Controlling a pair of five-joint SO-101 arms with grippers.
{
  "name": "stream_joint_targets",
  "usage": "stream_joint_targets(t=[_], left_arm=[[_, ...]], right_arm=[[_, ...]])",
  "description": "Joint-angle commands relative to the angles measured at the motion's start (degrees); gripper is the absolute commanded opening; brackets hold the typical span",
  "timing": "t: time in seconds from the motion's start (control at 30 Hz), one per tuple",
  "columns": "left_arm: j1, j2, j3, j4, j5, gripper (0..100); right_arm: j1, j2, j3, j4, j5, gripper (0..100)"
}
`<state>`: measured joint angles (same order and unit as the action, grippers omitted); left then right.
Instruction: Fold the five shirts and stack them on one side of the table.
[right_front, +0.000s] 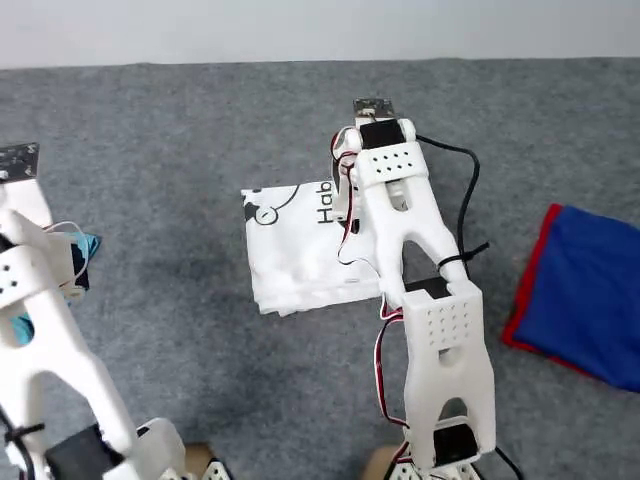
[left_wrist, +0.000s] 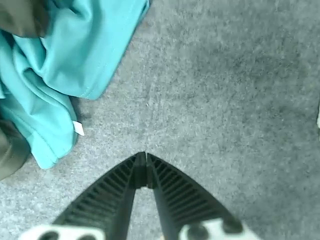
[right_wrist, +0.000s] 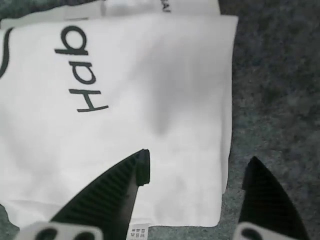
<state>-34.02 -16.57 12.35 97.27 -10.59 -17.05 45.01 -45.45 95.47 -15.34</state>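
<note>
Tabletop: grey, felt-like surface across the high view.

White shirt: folded into a rough rectangle at the centre of the high view, flat on the tabletop, black lettering along its upper edge. The right arm rises from the lower centre and ends over the shirt's right side.

Right claw: open, jaws wide apart and holding nothing. One finger is over the white shirt and the other over bare tabletop, so the shirt's side edge runs between them. Contact with the cloth cannot be determined.

Left claw: closed, tips together, empty, over bare tabletop near a crumpled teal shirt. In the high view the teal shirt lies at the left edge, partly behind the left arm.

Blue shirt: red-edged, folded, at the right edge, well apart from the white shirt.
</note>
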Motion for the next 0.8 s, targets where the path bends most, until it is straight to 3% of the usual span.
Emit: stream_joint_targets(t=[0.0, 0.3, 0.53, 0.77], left_arm=[[0.09, 0.79, -1.27, 0.26, -0.62, 1], [0.09, 0.79, -1.27, 0.26, -0.62, 1], [0.09, 0.79, -1.27, 0.26, -0.62, 1], [0.09, 0.79, -1.27, 0.26, -0.62, 1]], right_arm=[[0.4, 0.84, -0.44, -1.19, -0.53, 34.7], [-2.07, 9.01, -0.44, -2.59, -0.7, 32.9], [-2.24, 9.63, -1.41, -2.15, 2.81, 0.2], [0.48, 9.71, -8.62, 5.32, 5.54, 1.0]])
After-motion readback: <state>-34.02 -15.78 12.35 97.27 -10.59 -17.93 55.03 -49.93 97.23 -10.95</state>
